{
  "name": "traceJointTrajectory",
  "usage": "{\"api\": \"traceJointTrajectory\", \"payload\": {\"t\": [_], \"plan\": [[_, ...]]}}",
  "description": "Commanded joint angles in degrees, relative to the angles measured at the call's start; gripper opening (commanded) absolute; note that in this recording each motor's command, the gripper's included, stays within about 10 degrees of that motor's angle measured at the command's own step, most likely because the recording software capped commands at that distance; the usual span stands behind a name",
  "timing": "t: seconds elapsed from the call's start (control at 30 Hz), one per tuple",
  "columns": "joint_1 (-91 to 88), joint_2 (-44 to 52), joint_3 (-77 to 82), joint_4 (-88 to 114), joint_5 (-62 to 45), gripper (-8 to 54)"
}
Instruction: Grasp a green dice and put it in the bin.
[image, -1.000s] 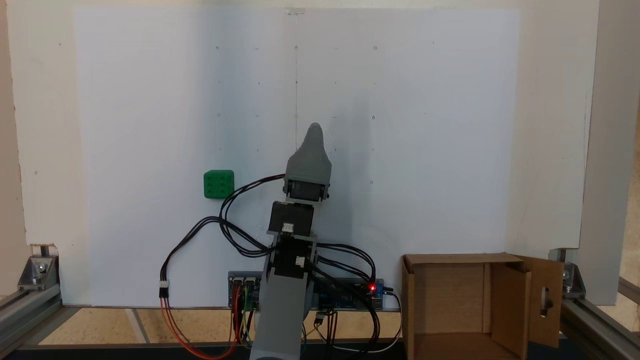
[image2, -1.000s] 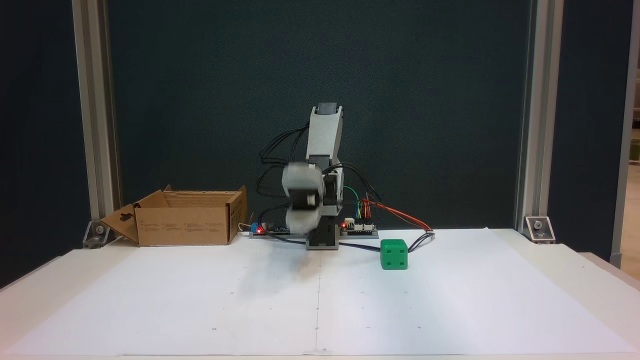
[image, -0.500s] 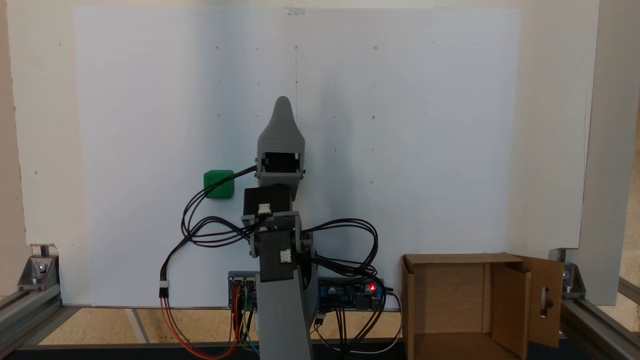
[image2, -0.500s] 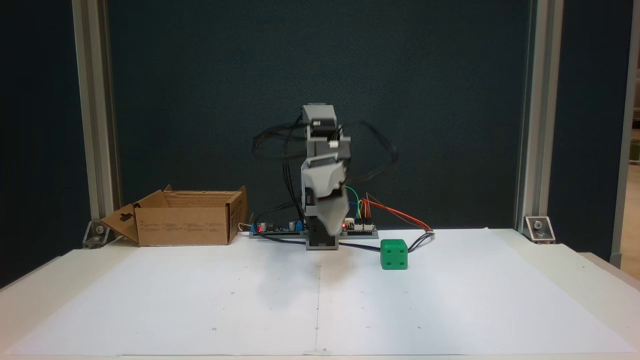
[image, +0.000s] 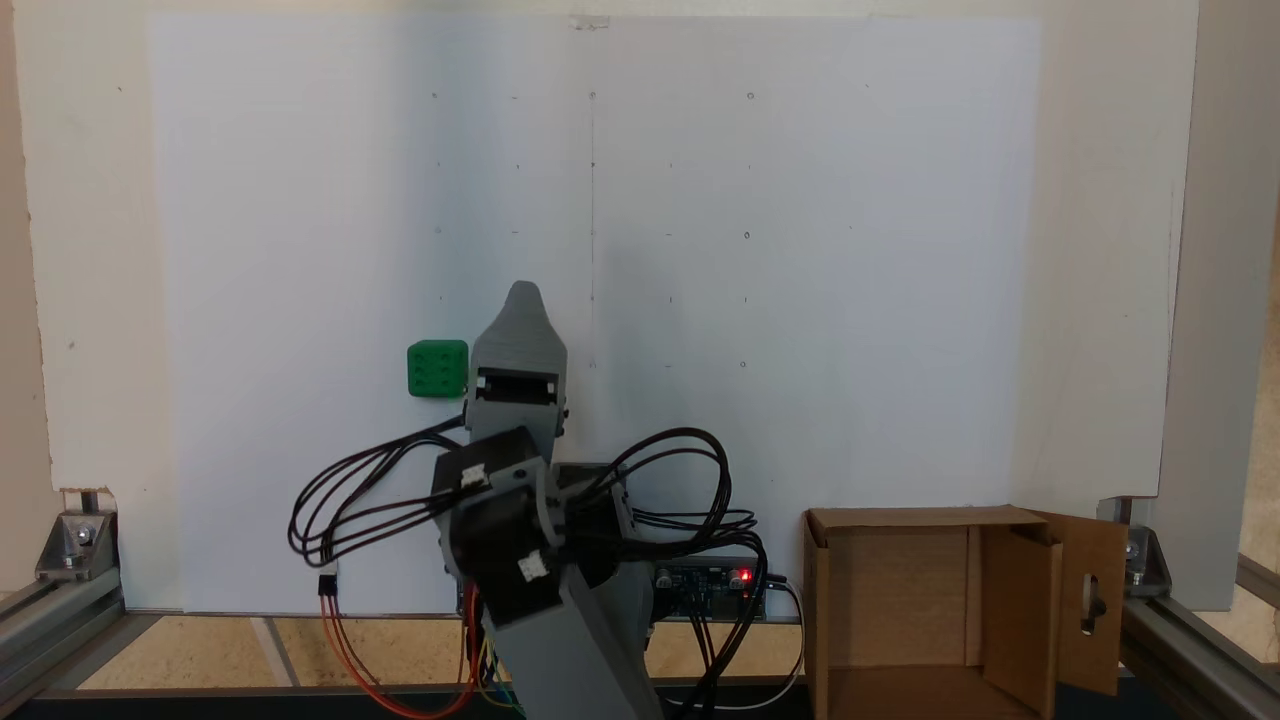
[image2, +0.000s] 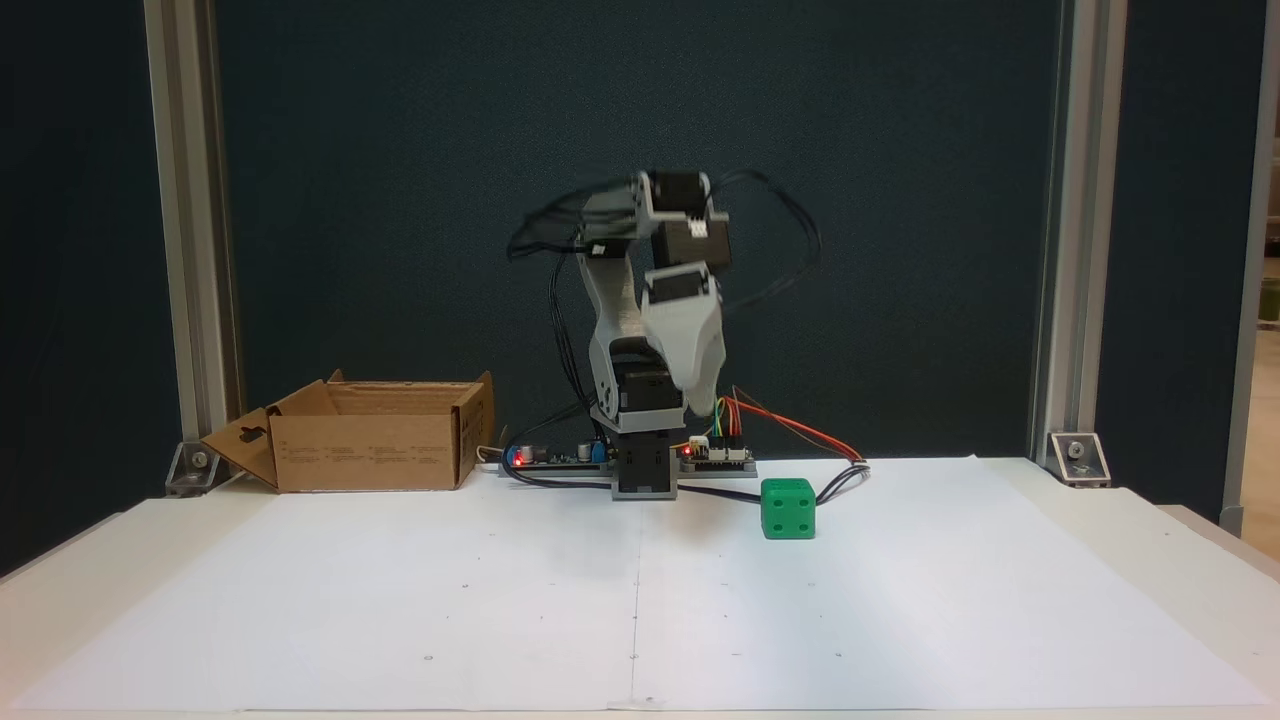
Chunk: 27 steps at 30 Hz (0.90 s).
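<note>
The green dice (image: 437, 368) (image2: 788, 508) rests on the white paper, free of the arm. My gripper (image: 522, 293) (image2: 704, 404) is a grey pointed wedge. In a fixed view it hangs tip-down well above the table, up and to the left of the dice. In the other fixed view its tip lies just right of the dice. Only one tip shows, so the jaws' state is unclear. Nothing is visibly held. The bin (image: 900, 600) (image2: 370, 462) is a brown cardboard box with open flaps, one of them with a slot cutout, standing beside the arm's base.
Black cables (image: 350, 495) loop out from the arm, and a red-orange wire bundle (image2: 815, 440) loops off the table's back edge, well behind the dice. Circuit boards (image2: 715, 458) sit at the base. Aluminium frame posts (image2: 1060, 230) stand at the table's corners.
The arm has swung toward the dice's side and folded back, so the gripper now hangs closer to the dice. Neither the dice nor the bin has moved.
</note>
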Motion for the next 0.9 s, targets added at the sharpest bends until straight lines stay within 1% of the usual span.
{"api": "traceJointTrajectory", "payload": {"t": [0.0,0.1,0.23,0.3,0.47,0.63,0.87], "plan": [[-0.7,-1.9,-7.7,9.1,5.3,42.6],[-2.2,-5.1,-13.6,18.9,7.1,42.6],[-2.9,-10.6,-20.6,23.9,9.4,42.6],[-4.0,-14.5,-22.7,24.2,9.8,43.6],[-6.7,-16.6,-27.1,22.8,12.7,43.5],[-11.6,-17.6,-27.5,19.2,15.0,43.4],[-16.3,-22.0,-27.6,17.9,17.6,43.4]]}}
